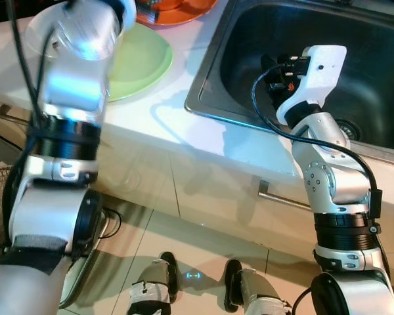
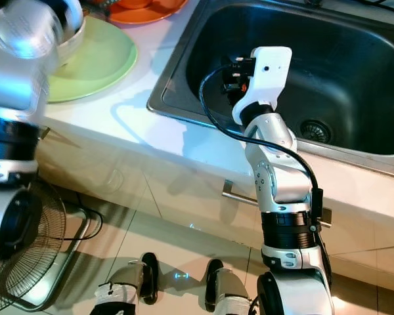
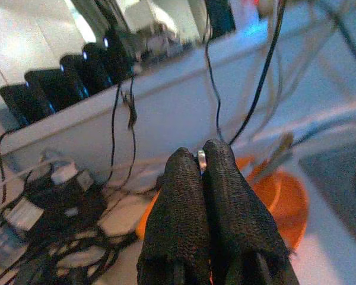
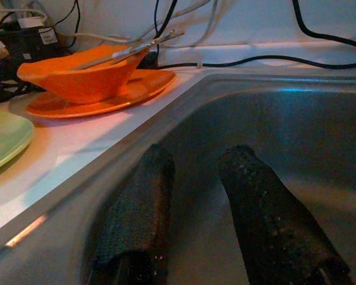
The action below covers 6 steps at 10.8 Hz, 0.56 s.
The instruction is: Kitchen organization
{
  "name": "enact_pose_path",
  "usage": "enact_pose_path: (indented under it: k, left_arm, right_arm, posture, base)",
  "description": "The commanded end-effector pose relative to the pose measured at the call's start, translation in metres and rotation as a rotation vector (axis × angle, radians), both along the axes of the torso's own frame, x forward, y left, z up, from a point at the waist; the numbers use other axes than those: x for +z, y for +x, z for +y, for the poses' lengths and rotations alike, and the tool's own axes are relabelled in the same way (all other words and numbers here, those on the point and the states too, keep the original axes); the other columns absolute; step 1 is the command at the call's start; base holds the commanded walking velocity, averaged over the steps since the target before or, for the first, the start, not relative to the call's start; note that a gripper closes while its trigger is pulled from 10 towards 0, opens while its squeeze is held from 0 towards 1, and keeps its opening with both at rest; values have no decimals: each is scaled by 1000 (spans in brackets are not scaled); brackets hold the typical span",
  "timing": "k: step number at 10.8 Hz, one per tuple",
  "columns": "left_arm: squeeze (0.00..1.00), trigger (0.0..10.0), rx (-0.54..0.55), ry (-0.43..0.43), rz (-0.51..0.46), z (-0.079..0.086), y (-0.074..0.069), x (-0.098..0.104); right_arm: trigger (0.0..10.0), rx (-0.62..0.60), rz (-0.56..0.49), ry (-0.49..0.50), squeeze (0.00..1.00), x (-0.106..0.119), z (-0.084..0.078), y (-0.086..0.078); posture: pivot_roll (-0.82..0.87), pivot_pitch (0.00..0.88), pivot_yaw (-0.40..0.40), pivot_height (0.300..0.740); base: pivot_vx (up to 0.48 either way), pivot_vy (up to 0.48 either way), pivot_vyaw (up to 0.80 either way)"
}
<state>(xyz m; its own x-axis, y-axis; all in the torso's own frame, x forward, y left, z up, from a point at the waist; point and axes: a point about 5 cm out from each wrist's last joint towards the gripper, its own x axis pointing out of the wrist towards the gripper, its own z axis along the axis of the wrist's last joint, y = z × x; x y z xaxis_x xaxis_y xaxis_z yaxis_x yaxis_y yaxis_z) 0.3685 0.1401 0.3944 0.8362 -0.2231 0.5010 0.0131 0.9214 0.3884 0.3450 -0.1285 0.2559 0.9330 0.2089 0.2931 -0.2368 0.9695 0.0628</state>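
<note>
A steel sink [image 1: 354,39] is set into the white counter [image 1: 171,118]. My right gripper [image 4: 202,208] hangs open inside the sink near its left wall, with nothing between its fingers. To the sink's left lies a green plate [image 1: 144,62]. Behind it an orange bowl [image 4: 77,77] stands on an orange plate [image 4: 113,95], with metal utensils [image 4: 130,50] resting in the bowl. My left arm [image 1: 72,98] reaches over the green plate. My left gripper [image 3: 202,172] is shut above the counter, pointing toward the orange bowl [image 3: 285,202]. A small silvery glint sits between its tips; I cannot tell what it is.
Black cables and chargers [image 3: 65,196] crowd the counter along the back wall. The sink drain [image 2: 315,129] is at the basin's right. A drawer handle [image 1: 282,197] juts out below the counter edge. A fan [image 2: 26,262] lies on the floor to my left.
</note>
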Motion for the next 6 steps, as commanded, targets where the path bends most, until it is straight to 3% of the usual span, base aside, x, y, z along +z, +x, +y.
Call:
enact_pose_path:
  k: [1, 4, 6]
  left_arm:
    - [0, 10000, -54, -17, -62, -6, -11, 20]
    - [0, 10000, -140, -82, -109, -8, -26, 40]
    - [0, 10000, -262, -218, -99, -10, -34, 49]
  right_arm:
    - [10000, 0, -12, 4, 0, 2, -1, 1]
    - [10000, 3, -12, 4, 0, 2, 0, 2]
    - [10000, 7, -10, 3, 0, 1, 2, 3]
  posture:
    - [93, 242, -19, 740]
    - [96, 238, -22, 740]
    - [97, 239, -22, 740]
  base:
    - [0, 0, 0]
    - [0, 0, 0]
    - [0, 0, 0]
